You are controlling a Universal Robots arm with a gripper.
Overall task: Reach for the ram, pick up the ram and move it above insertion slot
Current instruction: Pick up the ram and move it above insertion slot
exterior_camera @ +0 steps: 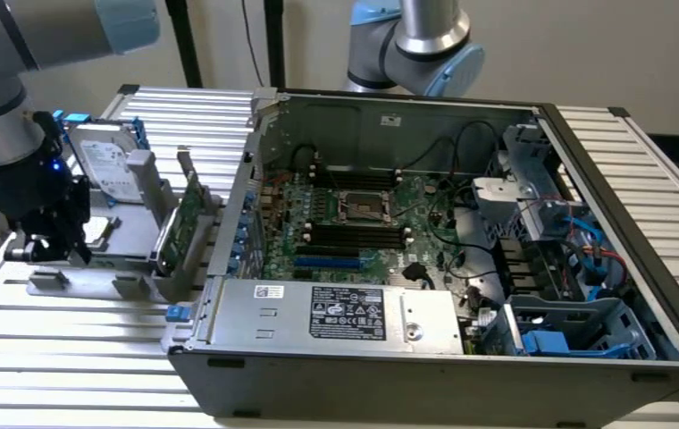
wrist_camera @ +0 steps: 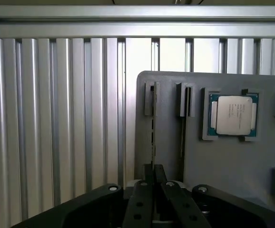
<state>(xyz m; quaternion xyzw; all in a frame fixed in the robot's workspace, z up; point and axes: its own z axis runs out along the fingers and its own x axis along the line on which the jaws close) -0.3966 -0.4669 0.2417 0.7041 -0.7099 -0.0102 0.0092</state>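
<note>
Wrist view: gripper [wrist_camera: 152, 171] pinches ram [wrist_camera: 152, 135] (edge-on, in holder [wrist_camera: 213, 161]).

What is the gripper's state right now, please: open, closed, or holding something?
Gripper: jaws closed, apparently on the near end of the ram, which sits in its grey holder.

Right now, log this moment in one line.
gripper: shut on ram | ram: in slot of grey holder, not yet lifted | place: exterior view's left of computer case
</note>
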